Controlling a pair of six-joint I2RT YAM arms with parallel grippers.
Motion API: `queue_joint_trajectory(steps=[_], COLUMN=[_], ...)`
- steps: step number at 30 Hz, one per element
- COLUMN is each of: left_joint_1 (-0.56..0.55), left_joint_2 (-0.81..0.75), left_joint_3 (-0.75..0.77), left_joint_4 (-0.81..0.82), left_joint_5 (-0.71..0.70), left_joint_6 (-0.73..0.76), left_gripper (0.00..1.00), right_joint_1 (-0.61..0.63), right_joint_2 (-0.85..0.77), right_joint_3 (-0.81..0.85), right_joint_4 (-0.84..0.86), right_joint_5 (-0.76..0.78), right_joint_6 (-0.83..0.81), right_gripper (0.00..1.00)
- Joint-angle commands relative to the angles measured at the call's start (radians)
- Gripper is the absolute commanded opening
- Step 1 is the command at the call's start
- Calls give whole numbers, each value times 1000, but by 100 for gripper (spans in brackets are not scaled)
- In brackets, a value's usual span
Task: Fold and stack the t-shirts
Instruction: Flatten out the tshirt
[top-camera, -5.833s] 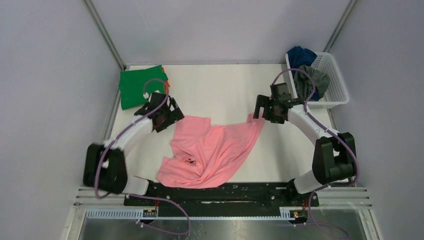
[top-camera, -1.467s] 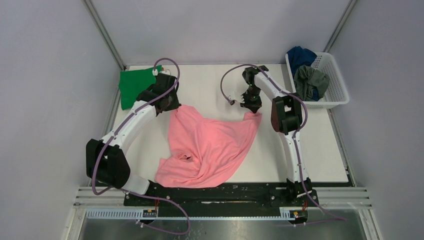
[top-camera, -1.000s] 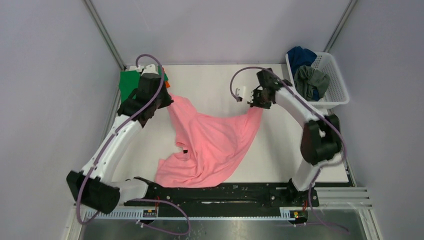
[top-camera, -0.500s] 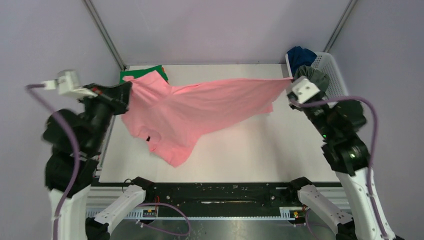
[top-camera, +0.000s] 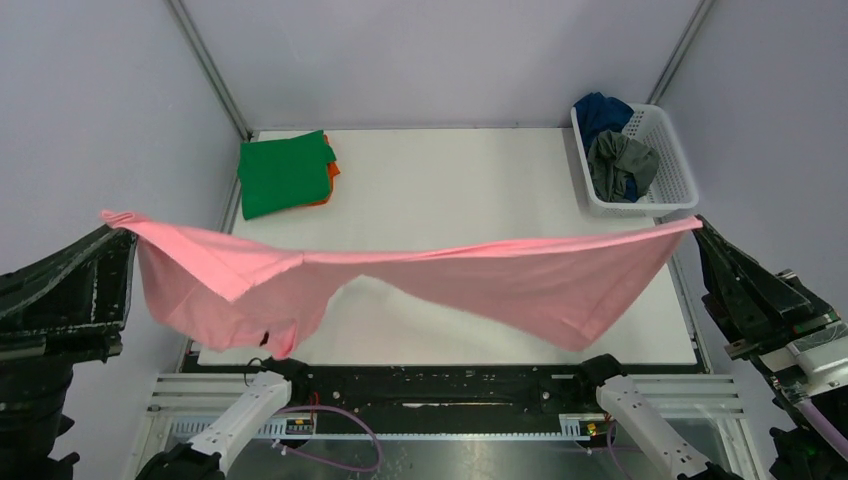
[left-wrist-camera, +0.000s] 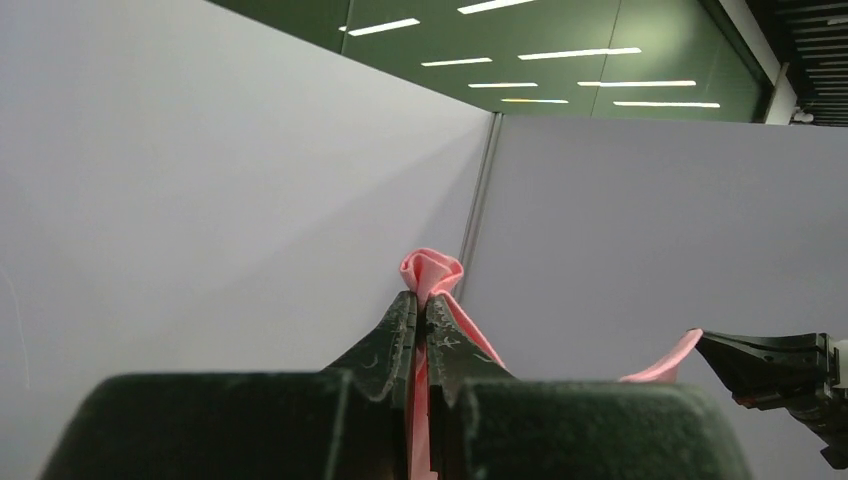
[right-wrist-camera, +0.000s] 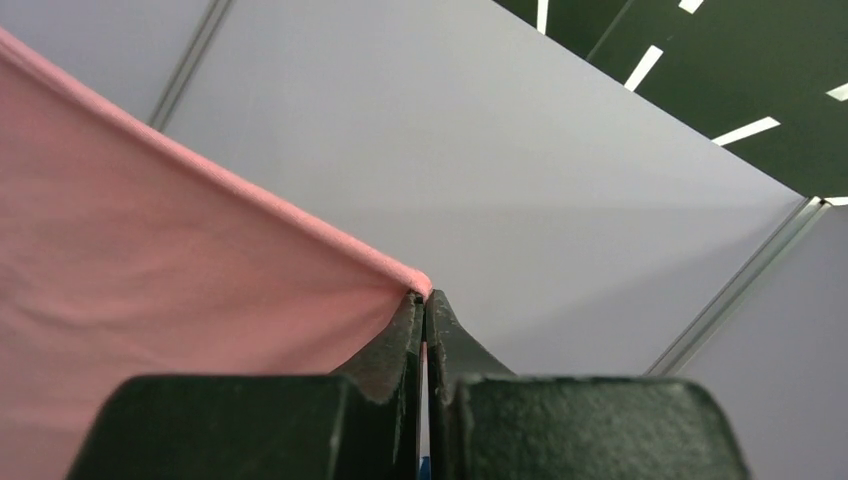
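1. The left gripper (left-wrist-camera: 421, 300) sits high, outside the table's left edge. Its jaws are pressed together on a bunched corner of the pink t-shirt (top-camera: 420, 275).
2. The right gripper (right-wrist-camera: 422, 300) sits high, outside the right edge. Its jaws pinch the hem at the opposite corner.
3. The pink t-shirt hangs in the air between both grippers, across the near half of the table (top-camera: 450, 190). The upper edge is nearly taut. The body drapes below it, crumpled at the left and broader at the right, and appears clear of the surface.
4. Step in hand, as judged: lifting and spreading the garment before laying it flat. The next move calls for lowering both arms together under even tension, so that the cloth lands without creases.
5. Both grippers are close to the side walls, so outward room is small. The open room lies inward and downward, over the bare middle of the table.
6. At the far left, the folded green t-shirt (top-camera: 283, 172) lies on the orange t-shirt (top-camera: 332, 172).
7. At the far right, the white basket (top-camera: 672, 165) holds the dark blue t-shirt (top-camera: 600, 108) and the grey t-shirt (top-camera: 620, 160). The lay-down should stop short of both.
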Motion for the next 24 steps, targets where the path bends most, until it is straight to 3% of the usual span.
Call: queue_joint_trajectory(steps=[1, 5, 11, 17, 21, 24], left_joint_1=[62, 84, 83, 83, 83, 83], left_joint_2=[65, 126, 253, 537, 826, 1102], left_joint_3=[23, -18, -223, -331, -291, -151], left_joint_4=[33, 58, 144, 195, 180, 143], left_joint_5=[124, 134, -40, -163, -285, -294], left_joint_6=[3, -9, 26, 80, 103, 121], left_gripper=[0, 0, 0, 0, 0, 14], right_joint_1=[6, 5, 5, -5, -85, -121], right_joint_2=[20, 48, 147, 391, 630, 844], right_joint_3=[-1, -43, -200, -369, -419, -400], right_joint_4=[-72, -63, 37, 195, 282, 365], right_joint_5=[-26, 42, 267, 588, 493, 466], right_joint_6=[11, 2, -51, -123, -36, 14], right_gripper=[0, 0, 0, 0, 0, 0])
